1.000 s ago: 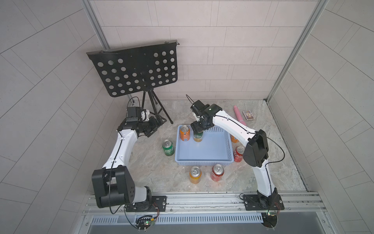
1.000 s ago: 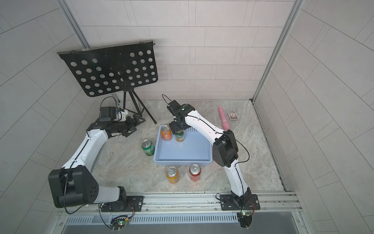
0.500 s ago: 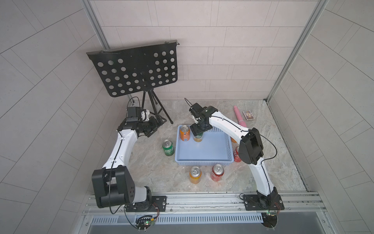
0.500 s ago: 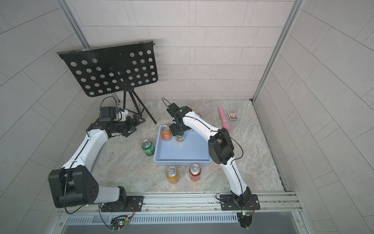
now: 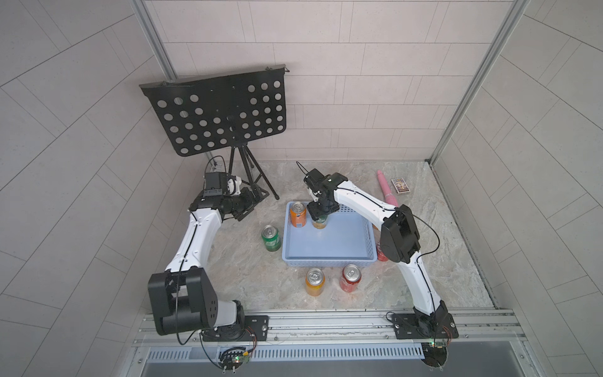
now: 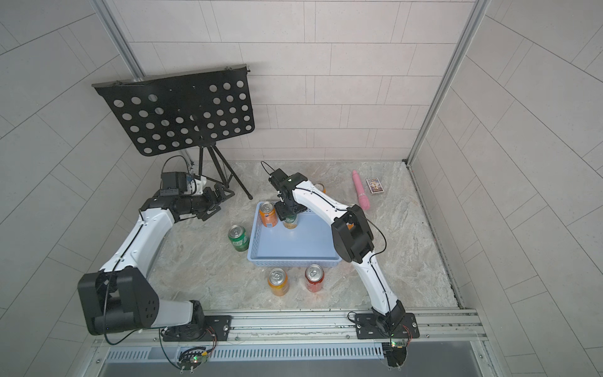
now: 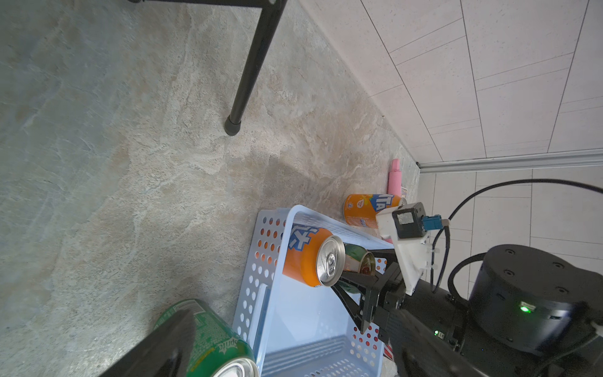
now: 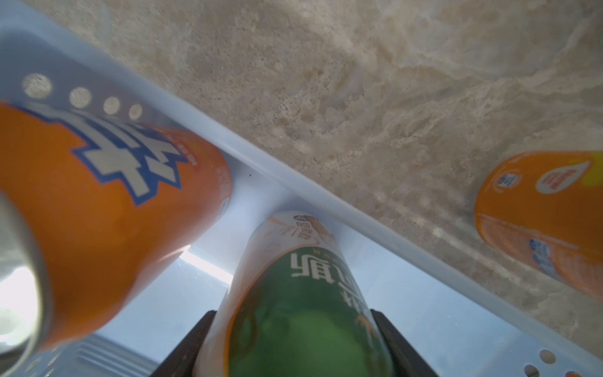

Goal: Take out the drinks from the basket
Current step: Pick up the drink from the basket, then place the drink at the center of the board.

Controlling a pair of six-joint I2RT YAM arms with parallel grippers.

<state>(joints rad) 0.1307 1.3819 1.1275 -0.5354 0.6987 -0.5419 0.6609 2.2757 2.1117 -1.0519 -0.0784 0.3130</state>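
In both top views the right gripper [image 5: 320,218] reaches down into the far left part of the basket [image 5: 329,262] and is clamped around the top of the dark green-gold can [image 5: 320,225]. That can stands upright just beside the orange can [image 5: 298,214] in the basket's far left corner (these are the two drinks inside it). Out on the tabletop [image 5: 248,271], the bright green can [image 5: 271,238] stands just beside the basket's left wall. The yellow-orange can [image 5: 315,281] and a red can [image 5: 350,278] stand side by side before its near wall, and a second orange can [image 6: 320,187] peeks from behind the right arm beyond the far wall. The left gripper [image 5: 253,204] hangs well apart from the basket, near the feet of the music stand [image 5: 222,114]; whether its jaws are apart I cannot tell. The pink tube [image 5: 386,189] lies toward the far right. In the left wrist view the orange can [image 7: 306,258] and the dark green-gold can [image 7: 357,261] stand close together inside the basket's corner, the right gripper's black fingers [image 7: 352,280] at the green one's rim. One blurred dark finger [image 7: 163,346] of the left gripper overlaps the bright green can [image 7: 212,342]. In the right wrist view two black fingers [image 8: 186,352] press either side of the dark green-gold can [image 8: 303,293], which is near the basket's wall [image 8: 293,186], with the orange can [image 8: 98,212] beside it.
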